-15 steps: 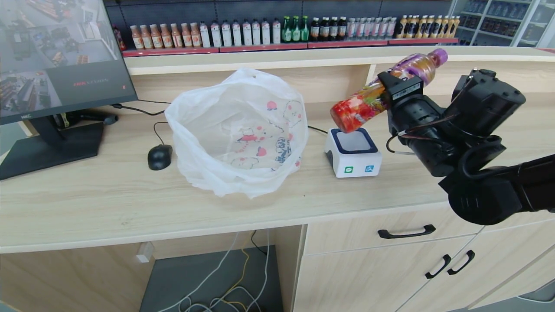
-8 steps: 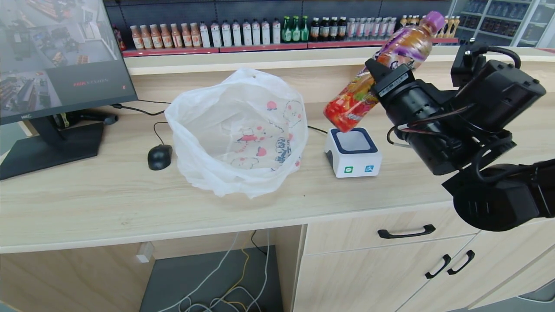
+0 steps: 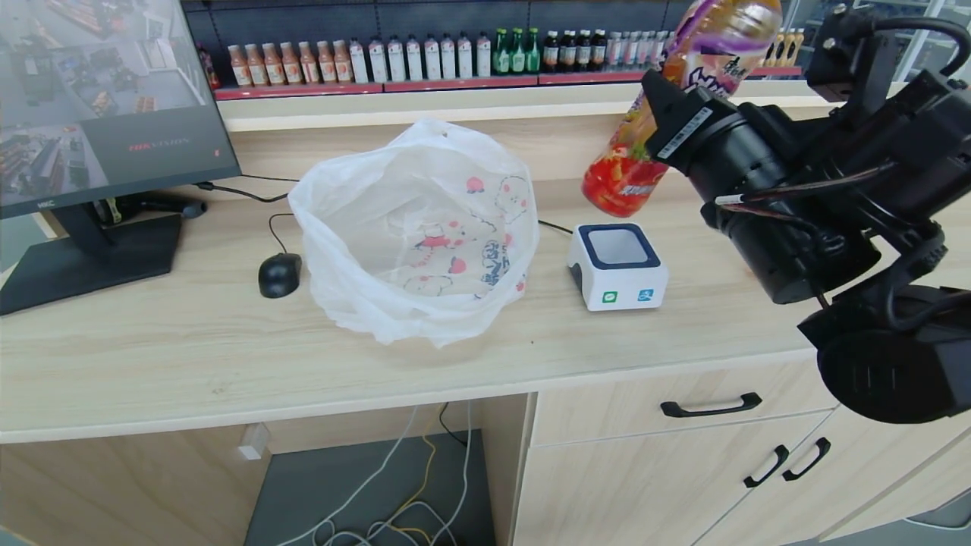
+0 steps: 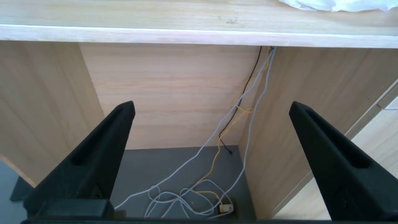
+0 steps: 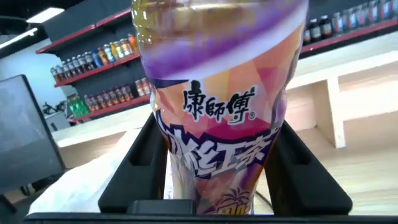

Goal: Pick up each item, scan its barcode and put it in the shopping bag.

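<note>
My right gripper (image 3: 667,114) is shut on a colourful drink bottle (image 3: 667,98), holding it tilted in the air above and just behind the white barcode scanner (image 3: 617,267). The bottle's red bottom end points down toward the scanner and its cap end points up. In the right wrist view the bottle (image 5: 217,106) sits between the two black fingers (image 5: 140,168). The white shopping bag (image 3: 417,227) stands open on the counter to the left of the scanner. My left gripper (image 4: 211,168) is open in front of the counter, higher than its top, with nothing between its fingers.
A monitor (image 3: 98,98) stands at the counter's far left, with a black mouse (image 3: 279,274) and cables beside the bag. Shelves of bottles (image 3: 485,53) line the back wall. Drawers (image 3: 709,406) sit under the counter (image 3: 190,349) at right; loose cables (image 4: 230,155) hang underneath.
My right gripper has lifted the bottle higher above the scanner and tipped it more upright. The bag and scanner have stayed put.
</note>
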Robot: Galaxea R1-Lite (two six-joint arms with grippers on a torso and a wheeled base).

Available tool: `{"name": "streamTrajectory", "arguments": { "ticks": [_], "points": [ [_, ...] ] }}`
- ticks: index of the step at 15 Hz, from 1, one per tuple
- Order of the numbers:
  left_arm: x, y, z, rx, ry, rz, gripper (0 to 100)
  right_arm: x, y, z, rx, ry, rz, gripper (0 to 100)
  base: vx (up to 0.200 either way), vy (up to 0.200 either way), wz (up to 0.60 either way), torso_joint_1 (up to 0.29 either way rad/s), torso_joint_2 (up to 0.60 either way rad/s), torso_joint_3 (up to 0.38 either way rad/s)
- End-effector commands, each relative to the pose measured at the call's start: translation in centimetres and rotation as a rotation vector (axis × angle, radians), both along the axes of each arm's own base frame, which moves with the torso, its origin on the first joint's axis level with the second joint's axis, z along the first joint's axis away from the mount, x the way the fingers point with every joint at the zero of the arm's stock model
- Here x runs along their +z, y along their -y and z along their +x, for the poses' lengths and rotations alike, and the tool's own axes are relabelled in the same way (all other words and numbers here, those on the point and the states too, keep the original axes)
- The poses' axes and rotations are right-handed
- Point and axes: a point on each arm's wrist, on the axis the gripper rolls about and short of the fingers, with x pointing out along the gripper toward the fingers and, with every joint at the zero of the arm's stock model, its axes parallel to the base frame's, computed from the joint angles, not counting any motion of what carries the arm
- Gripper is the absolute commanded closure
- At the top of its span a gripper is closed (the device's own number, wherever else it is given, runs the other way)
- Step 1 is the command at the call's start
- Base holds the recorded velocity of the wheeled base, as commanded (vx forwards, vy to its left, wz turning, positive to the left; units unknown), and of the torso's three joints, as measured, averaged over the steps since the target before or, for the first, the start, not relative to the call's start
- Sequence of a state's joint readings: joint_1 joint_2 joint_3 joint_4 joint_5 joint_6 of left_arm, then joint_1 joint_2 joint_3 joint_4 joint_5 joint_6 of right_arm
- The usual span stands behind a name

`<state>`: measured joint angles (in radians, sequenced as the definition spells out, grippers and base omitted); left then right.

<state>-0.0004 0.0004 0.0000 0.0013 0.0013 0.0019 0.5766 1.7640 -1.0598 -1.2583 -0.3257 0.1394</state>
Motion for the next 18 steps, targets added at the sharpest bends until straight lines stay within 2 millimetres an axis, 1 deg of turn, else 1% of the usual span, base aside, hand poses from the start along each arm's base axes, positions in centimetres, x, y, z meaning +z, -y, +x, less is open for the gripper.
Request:
{"name": "streamTrajectory", "arguments": {
  "ticks": [1,3,4,6,8,11,13,14,17,18],
  "points": [
    [0.0,0.0,0.0,-0.001,0.0,0.0,0,0.0,0.0,-0.4,-0.005,0.032,-0.057,100,0.0,0.0,0.0,0.0,0.0,0.0],
    [0.0,0.0,0.0,-0.001,0.0,0.0,0,-1.2,-0.2,-0.2,0.024,0.082,-0.188,100,0.0,0.0,0.0,0.0,0.0,0.0],
    [0.0,0.0,0.0,-0.001,0.0,0.0,0,-2.4,-0.1,0.3,0.046,0.105,-0.255,100,0.0,0.0,0.0,0.0,0.0,0.0],
    [0.0,0.0,0.0,-0.001,0.0,0.0,0,-3.4,-0.1,0.8,0.04,0.126,-0.282,100,0.0,0.0,0.0,0.0,0.0,0.0],
    [0.0,0.0,0.0,-0.001,0.0,-0.002,0,-3.4,-0.1,0.8,0.034,0.136,-0.294,100,0.0,0.0,0.0,0.0,0.0,0.0],
    [0.0,0.0,0.0,-0.001,0.0,-0.002,0,-3.7,0.7,0.8,-0.026,0.17,-0.325,100,0.0,0.0,0.0,0.0,0.0,0.0],
    [0.0,0.0,0.0,-0.001,0.0,-0.003,0,-4.6,1.0,0.2,-0.025,0.162,-0.341,100,0.0,0.0,0.0,0.0,0.0,0.0],
    [0.0,0.0,0.0,-0.001,0.0,-0.003,0,-4.8,1.0,0.0,-0.03,0.167,-0.354,100,0.0,0.0,0.0,0.0,0.0,0.0],
    [0.0,0.0,0.0,-0.001,0.0,-0.002,0,-4.8,0.9,-0.1,-0.013,0.163,-0.316,100,0.0,0.0,0.0,0.0,0.0,0.0],
    [0.0,0.0,0.0,-0.001,0.0,0.0,0,-4.8,1.0,0.2,-0.012,0.161,-0.298,100,0.0,0.2,0.0,0.002,0.0,-0.002]
  ]
}}
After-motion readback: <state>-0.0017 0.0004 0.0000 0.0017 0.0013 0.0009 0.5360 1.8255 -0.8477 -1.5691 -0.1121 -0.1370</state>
